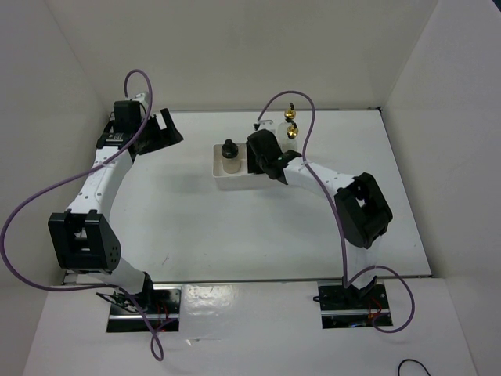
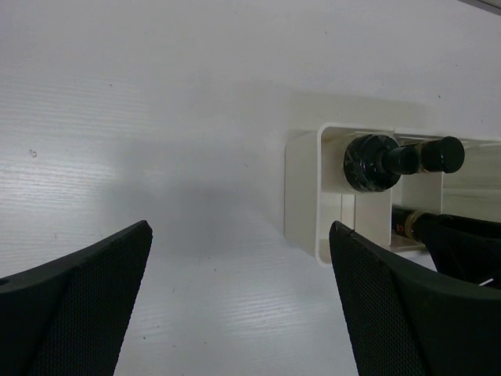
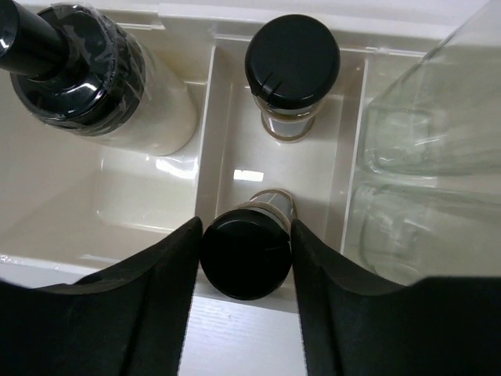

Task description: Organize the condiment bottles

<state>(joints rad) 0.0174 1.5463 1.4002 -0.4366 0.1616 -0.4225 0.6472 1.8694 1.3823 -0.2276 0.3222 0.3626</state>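
Jaws of the right arm (image 1: 362,207) grip an upright dark spice jar (image 3: 246,252) in the middle compartment of the tray (image 3: 208,117); those of the left arm (image 1: 98,182) gape, well apart.

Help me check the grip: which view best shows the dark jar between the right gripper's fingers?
Right wrist: the dark jar is gripped by the right gripper, cap up, in the middle compartment of the tray. Top external hides it under that gripper. Left wrist shows a dark sliver past the tray wall, possibly it.
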